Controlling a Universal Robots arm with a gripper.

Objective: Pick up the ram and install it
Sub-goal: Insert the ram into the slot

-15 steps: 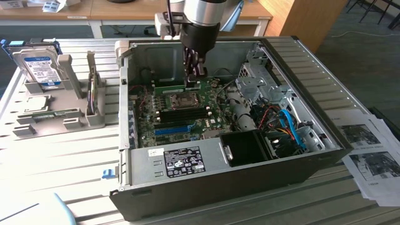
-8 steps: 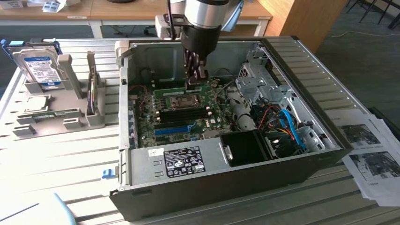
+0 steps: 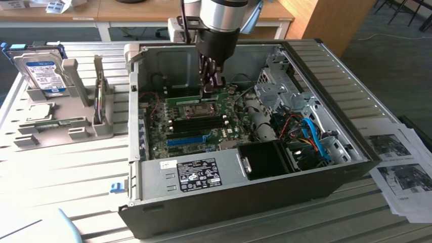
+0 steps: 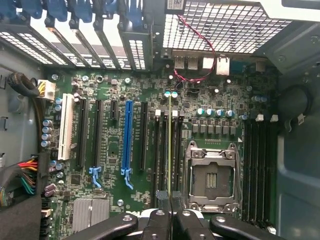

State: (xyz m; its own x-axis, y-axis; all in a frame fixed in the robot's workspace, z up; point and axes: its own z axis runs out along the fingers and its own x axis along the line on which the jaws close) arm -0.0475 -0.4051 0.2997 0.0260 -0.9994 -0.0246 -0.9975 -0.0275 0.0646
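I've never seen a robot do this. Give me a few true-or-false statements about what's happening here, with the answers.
1. The claw grips the ram inside the case. True.
2. The hard drive is mounted in the case. False: it stands in a grey holder on the table, at the exterior view's left of the case.
3. The case is closed. False: its side is open and the motherboard shows.
4. Papers lie at the exterior view's right of the case. True.
5. The CPU socket has no cooler on it. True.
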